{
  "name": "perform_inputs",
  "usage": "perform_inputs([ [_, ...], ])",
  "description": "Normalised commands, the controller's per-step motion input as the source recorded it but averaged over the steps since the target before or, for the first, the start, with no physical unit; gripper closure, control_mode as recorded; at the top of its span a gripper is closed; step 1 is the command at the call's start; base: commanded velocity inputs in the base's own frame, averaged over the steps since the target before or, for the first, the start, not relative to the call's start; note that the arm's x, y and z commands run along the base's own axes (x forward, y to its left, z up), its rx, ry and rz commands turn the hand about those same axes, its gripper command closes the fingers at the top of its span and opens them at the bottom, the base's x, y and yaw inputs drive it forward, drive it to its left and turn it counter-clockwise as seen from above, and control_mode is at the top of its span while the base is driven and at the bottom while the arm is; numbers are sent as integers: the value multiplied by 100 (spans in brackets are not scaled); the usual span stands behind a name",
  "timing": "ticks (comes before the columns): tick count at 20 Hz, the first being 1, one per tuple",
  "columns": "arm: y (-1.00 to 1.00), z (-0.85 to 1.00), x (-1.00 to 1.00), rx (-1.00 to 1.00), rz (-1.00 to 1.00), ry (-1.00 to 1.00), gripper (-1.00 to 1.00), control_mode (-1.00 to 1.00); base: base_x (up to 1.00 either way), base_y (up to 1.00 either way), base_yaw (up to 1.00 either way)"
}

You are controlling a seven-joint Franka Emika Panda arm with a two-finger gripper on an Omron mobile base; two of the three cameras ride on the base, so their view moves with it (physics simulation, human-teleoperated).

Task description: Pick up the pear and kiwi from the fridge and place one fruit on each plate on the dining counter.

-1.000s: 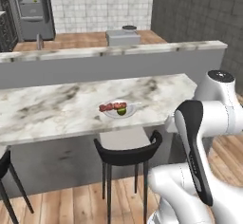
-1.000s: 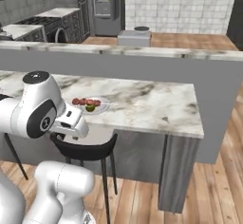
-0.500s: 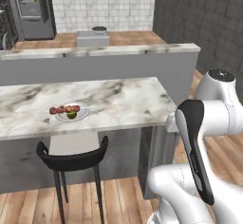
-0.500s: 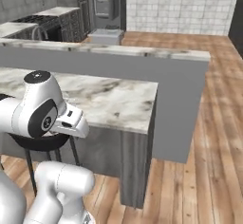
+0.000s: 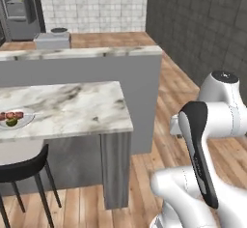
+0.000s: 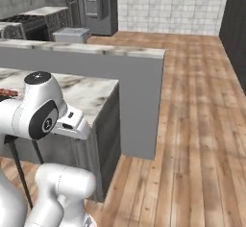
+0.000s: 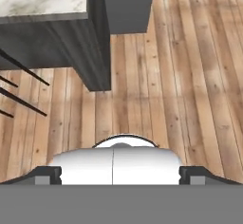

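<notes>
Gripper [image 7: 112,175] agape above plank floor [image 7: 180,76]

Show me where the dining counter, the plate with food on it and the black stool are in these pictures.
dining counter [image 5: 77,108]: left base view, bare marbled top near its end.
plate [image 5: 28,121]: left base view, pale right rim, beside the food.
stool [image 5: 26,166]: left base view, curved black backrest, below the counter edge.

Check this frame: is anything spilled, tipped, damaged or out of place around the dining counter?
Nothing stands out. The dining counter is intact, a small dish of food sits flat on it, the black stool stands upright, and the wooden floor shows no spill.
</notes>
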Motion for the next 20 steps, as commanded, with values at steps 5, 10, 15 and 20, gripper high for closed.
perform_inputs([
  [5, 0, 0, 0, 0, 0, 0, -100, 100, 13, -100, -6],
  [10, 0, 0, 0, 0, 0, 0, -100, 100, 27, -100, -8],
  [15, 0, 0, 0, 0, 0, 0, -100, 100, 68, -100, -3],
  [20, 0, 0, 0, 0, 0, 0, -100, 100, 100, -95, 0],
])
